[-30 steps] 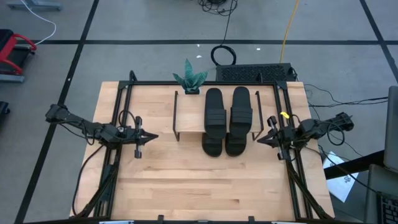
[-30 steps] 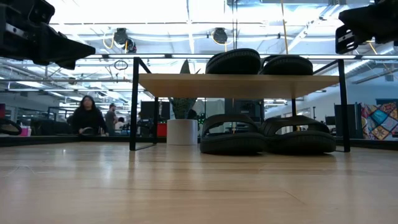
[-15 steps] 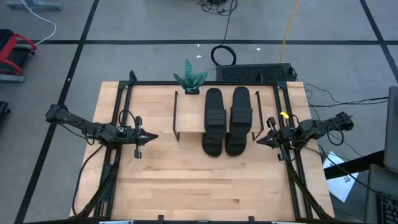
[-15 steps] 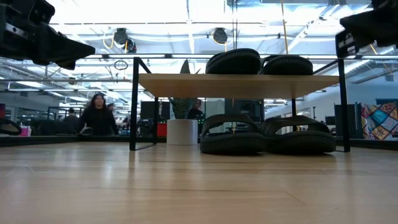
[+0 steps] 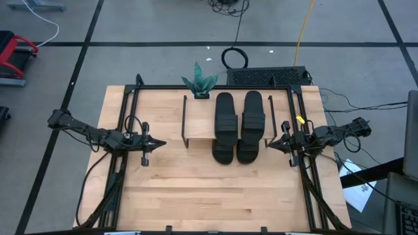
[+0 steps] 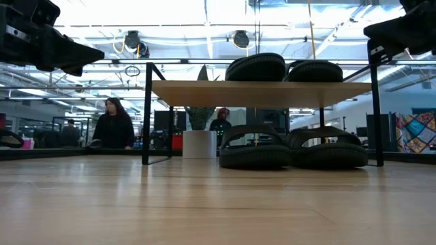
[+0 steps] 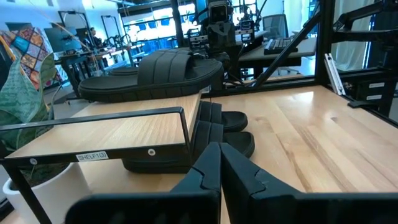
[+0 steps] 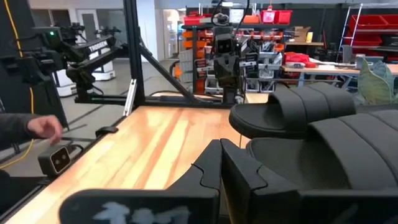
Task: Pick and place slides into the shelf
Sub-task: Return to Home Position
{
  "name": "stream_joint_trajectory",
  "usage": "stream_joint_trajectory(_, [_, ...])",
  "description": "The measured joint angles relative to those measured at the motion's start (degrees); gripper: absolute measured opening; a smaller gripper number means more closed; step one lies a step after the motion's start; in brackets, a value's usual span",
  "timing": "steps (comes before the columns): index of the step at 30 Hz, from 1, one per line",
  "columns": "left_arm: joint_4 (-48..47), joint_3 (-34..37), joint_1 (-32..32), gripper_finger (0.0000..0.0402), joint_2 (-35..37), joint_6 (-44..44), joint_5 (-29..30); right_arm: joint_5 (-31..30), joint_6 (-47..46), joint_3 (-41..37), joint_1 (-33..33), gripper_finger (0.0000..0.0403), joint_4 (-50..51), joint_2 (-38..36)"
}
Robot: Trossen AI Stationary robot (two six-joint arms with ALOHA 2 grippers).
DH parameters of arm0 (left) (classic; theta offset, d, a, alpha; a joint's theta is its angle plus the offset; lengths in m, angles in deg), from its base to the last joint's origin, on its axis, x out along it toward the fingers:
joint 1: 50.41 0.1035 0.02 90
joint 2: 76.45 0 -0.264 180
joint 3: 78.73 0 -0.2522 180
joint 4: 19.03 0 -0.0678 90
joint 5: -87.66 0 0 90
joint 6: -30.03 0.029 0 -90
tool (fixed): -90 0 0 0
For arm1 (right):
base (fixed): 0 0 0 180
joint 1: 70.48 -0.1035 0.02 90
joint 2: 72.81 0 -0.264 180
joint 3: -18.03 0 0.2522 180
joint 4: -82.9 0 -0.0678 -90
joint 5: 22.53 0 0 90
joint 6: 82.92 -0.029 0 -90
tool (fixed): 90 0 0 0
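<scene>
The shelf [image 5: 199,127] stands at the table's far middle on thin black legs. Two black slides [image 5: 225,114] [image 5: 252,112] lie side by side on its wooden top board [image 6: 204,93]. Two more slides [image 6: 255,150] [image 6: 329,150] rest on the table under the board, their ends sticking out toward the near side [image 5: 223,153]. My left gripper [image 5: 163,143] hovers level, left of the shelf, shut and holding nothing. My right gripper [image 5: 268,146] hovers level just right of the shelf, also shut and holding nothing.
A green plant in a white pot [image 6: 199,144] stands behind the shelf. Black frame rails [image 5: 130,98] run along the table's sides. Bare wood [image 5: 215,196] spreads across the near half. A person's hand [image 8: 37,127] shows beyond the table's edge, and people [image 6: 112,126] move about in the room behind.
My right gripper has turned a little in place, its fingers shifting slightly downward in the low view while staying shut. My left gripper, the slides and the shelf have kept still.
</scene>
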State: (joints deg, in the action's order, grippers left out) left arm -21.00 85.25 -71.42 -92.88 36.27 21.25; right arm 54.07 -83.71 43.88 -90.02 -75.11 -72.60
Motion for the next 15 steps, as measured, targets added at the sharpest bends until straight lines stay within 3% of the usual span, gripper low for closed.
stream_joint_trajectory(8, [0.00,0.00,0.00,0.0025,0.00,-0.01,0.00,0.09,-0.45,0.00,-0.06,0.0000,-0.18,0.00])
stream_joint_trajectory(15, [0.00,0.00,0.00,0.0018,0.00,-0.04,-0.02,0.11,-3.07,0.00,-0.06,0.0000,-0.15,0.00])
